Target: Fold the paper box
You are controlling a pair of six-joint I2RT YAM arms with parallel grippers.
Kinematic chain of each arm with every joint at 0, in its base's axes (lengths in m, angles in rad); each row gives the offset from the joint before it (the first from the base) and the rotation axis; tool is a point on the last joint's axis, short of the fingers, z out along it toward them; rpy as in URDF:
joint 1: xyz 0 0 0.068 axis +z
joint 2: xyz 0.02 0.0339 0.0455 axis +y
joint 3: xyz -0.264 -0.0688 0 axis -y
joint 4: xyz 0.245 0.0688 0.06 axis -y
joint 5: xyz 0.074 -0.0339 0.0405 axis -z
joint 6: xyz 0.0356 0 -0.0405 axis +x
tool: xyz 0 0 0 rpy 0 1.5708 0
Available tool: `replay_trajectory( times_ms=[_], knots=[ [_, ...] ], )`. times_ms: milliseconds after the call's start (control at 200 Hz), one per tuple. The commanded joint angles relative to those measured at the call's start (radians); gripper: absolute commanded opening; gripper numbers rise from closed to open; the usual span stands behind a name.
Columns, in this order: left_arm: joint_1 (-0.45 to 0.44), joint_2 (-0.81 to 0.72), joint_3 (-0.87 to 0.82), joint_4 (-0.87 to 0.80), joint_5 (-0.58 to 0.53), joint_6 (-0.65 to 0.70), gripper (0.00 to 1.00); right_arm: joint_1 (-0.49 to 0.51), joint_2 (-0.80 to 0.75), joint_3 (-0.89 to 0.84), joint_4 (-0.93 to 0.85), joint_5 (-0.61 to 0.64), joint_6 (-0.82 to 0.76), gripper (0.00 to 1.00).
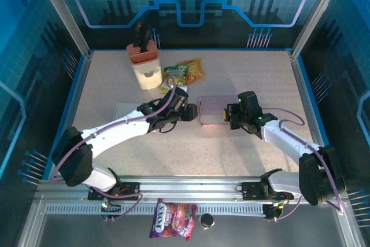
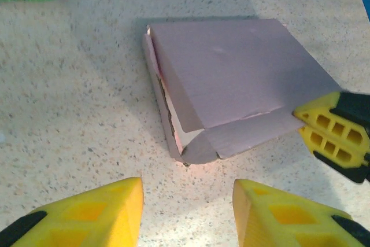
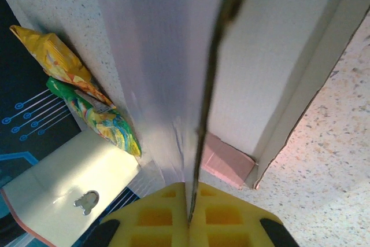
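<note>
The paper box (image 1: 215, 108) lies flat on the speckled table (image 1: 260, 79), its lid partly raised and one side seam gaping slightly. The left gripper (image 1: 189, 112) sits just left of the box, close to that side but not touching it, its yellow fingers (image 2: 87, 212) spread with nothing between them. The right gripper (image 1: 230, 115) is at the box's right edge, fingers pinched tight on a thin flap of the box. A cream holder (image 1: 144, 67) stands beyond the box to its left, and snack bags (image 1: 186, 72) lie between the two.
</note>
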Motion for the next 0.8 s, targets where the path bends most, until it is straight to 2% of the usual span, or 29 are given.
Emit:
replay_trajectory(
  times_ms=[0,215,630,725,795],
  knots=[
    [0.061,0.089,0.061,-0.012,0.225,-0.098,0.46,0.013,-0.012,-0.031,0.008,-0.017,-0.030,0.00],
    [0.099,0.295,0.187,-0.022,0.378,-0.127,0.46,0.015,0.000,-0.075,0.055,-0.022,-0.034,0.00],
    [0.114,0.504,0.289,-0.062,0.386,-0.087,0.46,0.016,0.023,-0.091,0.059,-0.037,-0.045,0.02],
    [0.115,0.509,0.280,-0.044,0.379,-0.087,0.42,0.015,0.026,-0.089,0.038,-0.047,-0.060,0.08],
    [0.114,0.513,0.281,-0.049,0.371,-0.079,0.39,0.009,0.023,-0.082,0.007,-0.058,-0.095,0.17]
  ],
)
